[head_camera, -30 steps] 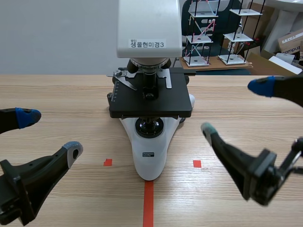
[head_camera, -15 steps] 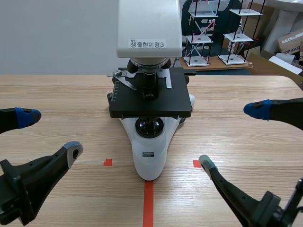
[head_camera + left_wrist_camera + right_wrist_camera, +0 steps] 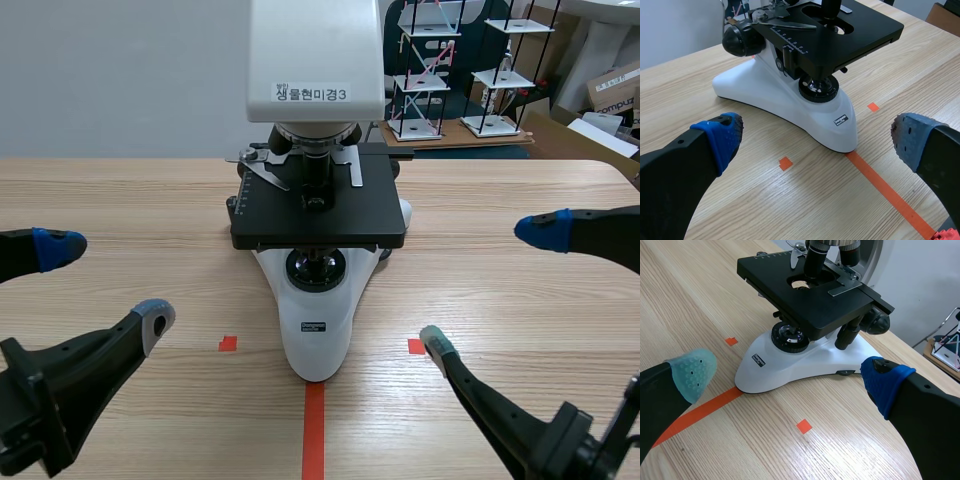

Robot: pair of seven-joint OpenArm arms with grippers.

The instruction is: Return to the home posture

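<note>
The left pincer (image 3: 105,283) sits low at the near left of the desk (image 3: 120,200). Its two fingers are spread wide with nothing between them, the blue pad (image 3: 55,247) farther and the grey pad (image 3: 155,318) nearer. The right pincer (image 3: 491,286) mirrors it at the near right, likewise spread wide and empty, with its blue pad farther and its green-grey pad nearer.

Both are well apart from the microscope (image 3: 318,330), which stands upright in the middle of the desk. Its white base sits at the far end of the orange-red tape line (image 3: 314,440), and its black stage (image 3: 318,215) is above. Each wrist view looks past its own parted fingers at the microscope's base, which lies ahead of them and touches neither.

Judged from this, the task looks all but finished. Both arms lie at the near edge, level with each other and symmetric about the tape line, and they hold nothing. At most a small settling of the joints may be left. The pictures do not show the arms' upper joints, so whether the posture is exact cannot be told
</note>
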